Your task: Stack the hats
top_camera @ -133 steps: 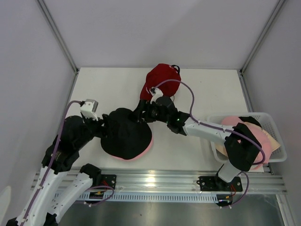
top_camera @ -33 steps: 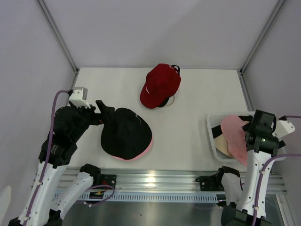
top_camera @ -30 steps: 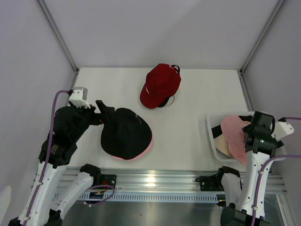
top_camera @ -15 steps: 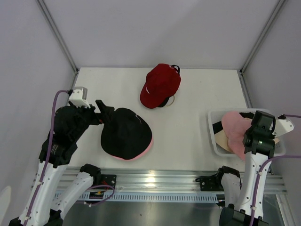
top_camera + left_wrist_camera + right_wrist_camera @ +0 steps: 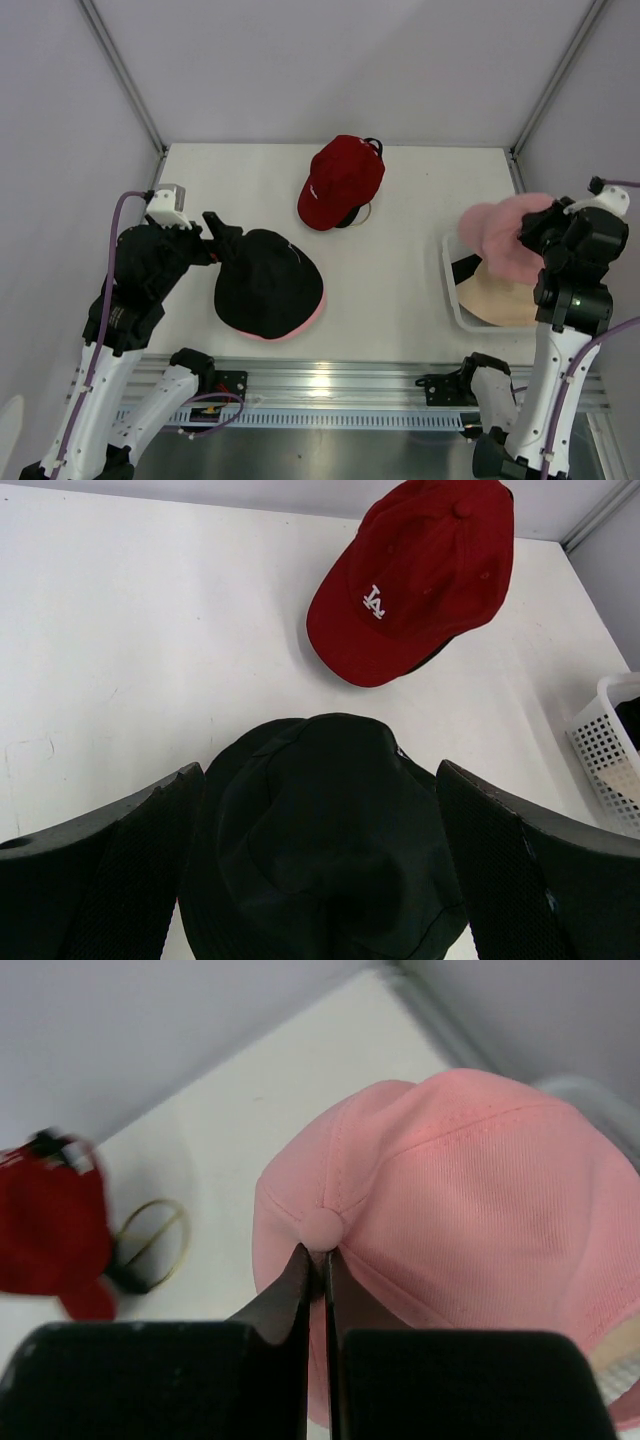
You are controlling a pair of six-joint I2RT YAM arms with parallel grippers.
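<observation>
My left end effector point(image 5: 315, 780) has not moved since the earlier frame: it hangs with its fingers spread wide over the far-left side of the black bucket hat point(image 5: 268, 283), gripping nothing. That hat sits on a pink hat point(image 5: 314, 310) at the worktop's point(image 5: 420, 200) near left. The red cap point(image 5: 343, 178) lies as before at the far middle. On the right, the pink cap point(image 5: 495, 240), down in the basket point(image 5: 450, 292) half a second ago, now hangs above its far-left corner, uncovering the cream hat point(image 5: 505, 302) inside. The right wrist view shows my right end effector point(image 5: 315, 1260) closed, pinching that cap just below its crown button. Only the left wrist view shows the red cap's white lettering clearly, and only the overhead view shows the pink hat.
</observation>
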